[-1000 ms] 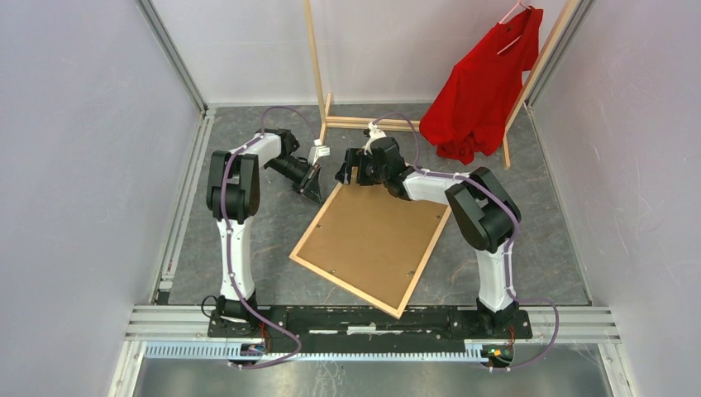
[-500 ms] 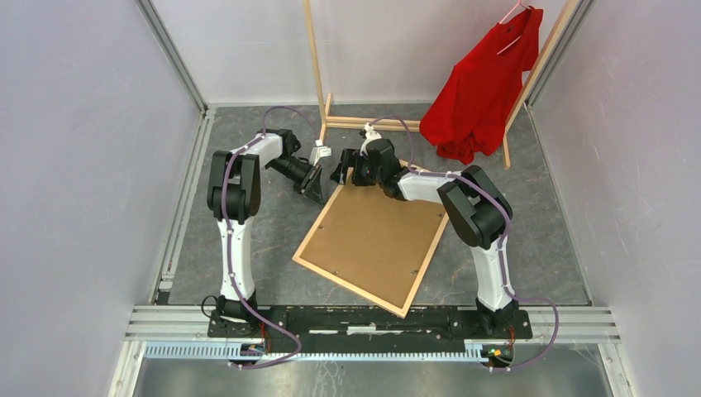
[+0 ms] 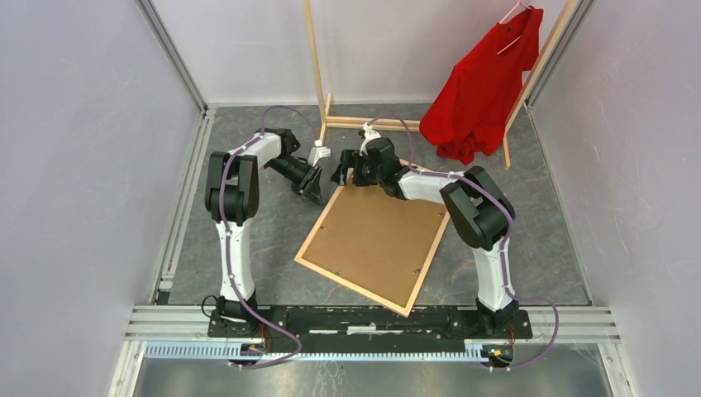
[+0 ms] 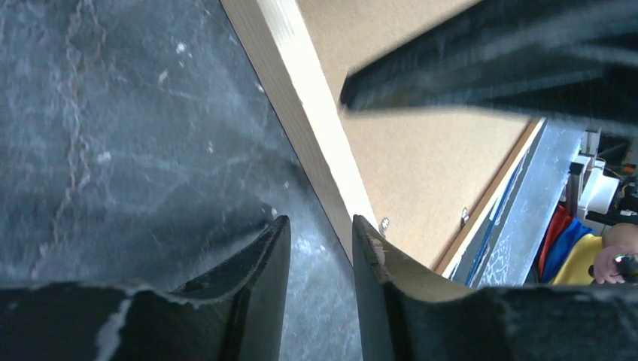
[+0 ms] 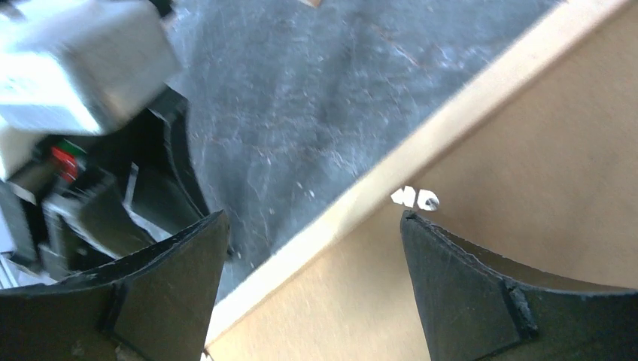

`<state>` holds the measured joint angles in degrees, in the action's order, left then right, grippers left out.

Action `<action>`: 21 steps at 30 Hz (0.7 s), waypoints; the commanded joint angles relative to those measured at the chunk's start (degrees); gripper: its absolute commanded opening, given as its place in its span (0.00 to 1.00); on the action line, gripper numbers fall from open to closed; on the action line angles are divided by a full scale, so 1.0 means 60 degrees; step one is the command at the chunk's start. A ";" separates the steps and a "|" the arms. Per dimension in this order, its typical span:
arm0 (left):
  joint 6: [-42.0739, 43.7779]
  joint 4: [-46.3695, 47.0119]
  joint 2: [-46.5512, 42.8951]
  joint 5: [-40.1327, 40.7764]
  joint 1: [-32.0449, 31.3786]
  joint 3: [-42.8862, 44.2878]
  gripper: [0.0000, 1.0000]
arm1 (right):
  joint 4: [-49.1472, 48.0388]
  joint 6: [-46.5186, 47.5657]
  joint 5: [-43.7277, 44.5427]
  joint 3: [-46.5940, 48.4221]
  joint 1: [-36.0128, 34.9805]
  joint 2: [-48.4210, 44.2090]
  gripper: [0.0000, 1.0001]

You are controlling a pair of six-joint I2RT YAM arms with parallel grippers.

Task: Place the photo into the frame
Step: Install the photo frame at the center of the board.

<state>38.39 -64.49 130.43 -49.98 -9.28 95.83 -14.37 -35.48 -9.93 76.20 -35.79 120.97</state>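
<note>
The frame of light wood lies face down on the grey floor, with the brown backing board in it. The photo is out of view. My left gripper sits low at the frame's far left edge; in its wrist view the narrowly open gripper has bare floor between its fingers, with the wooden edge just to the right. My right gripper is at the frame's far corner; in its wrist view the gripper is wide open, straddling the wooden edge above the backing board.
A wooden clothes rack with a red shirt stands at the back. Walls close in on both sides, and a metal rail runs along the left. A small metal clip sits on the board by my right finger.
My right gripper has barely moved at the frame's far corner. The frame has shifted slightly. My left gripper has stayed in place.
</note>
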 commanded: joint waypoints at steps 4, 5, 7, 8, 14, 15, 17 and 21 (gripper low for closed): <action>-0.0534 0.0590 -0.1480 0.0371 -0.0179 -0.0374 0.51 | 0.0345 0.1099 0.1894 -0.1864 0.0426 -0.2957 0.94; -0.0595 0.0625 -0.1353 0.0377 -0.0282 -0.0330 0.51 | 0.0414 0.1173 0.2144 -0.2139 0.0527 -0.3196 0.94; -0.0694 0.0674 -0.1036 0.0254 -0.0439 -0.0252 0.51 | 0.0508 0.1272 0.2328 -0.2550 0.0793 -0.3505 0.94; -0.0782 0.0733 -0.0913 0.0246 -0.0489 -0.0239 0.51 | 0.0513 0.1293 0.2392 -0.2713 0.0962 -0.3592 0.94; -0.1295 0.1525 -0.0736 0.0528 -0.0622 -0.0411 0.45 | 0.0301 0.1599 0.2782 -0.3138 0.1588 -0.3537 0.90; -0.1317 0.1553 -0.0722 0.0552 -0.0622 -0.0404 0.43 | 0.0322 0.1622 0.2791 -0.3065 0.1658 -0.3409 0.89; -0.1330 0.1557 -0.0657 0.0573 -0.0622 -0.0397 0.40 | 0.0379 0.1696 0.2853 -0.2906 0.1738 -0.3195 0.88; -0.1314 0.1550 -0.0473 0.0663 -0.0622 -0.0442 0.34 | 0.0507 0.1733 0.2957 -0.2632 0.1922 -0.2722 0.86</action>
<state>32.58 -56.64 126.41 -46.52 -13.21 93.36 -11.03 -26.61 5.93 57.78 -24.99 102.43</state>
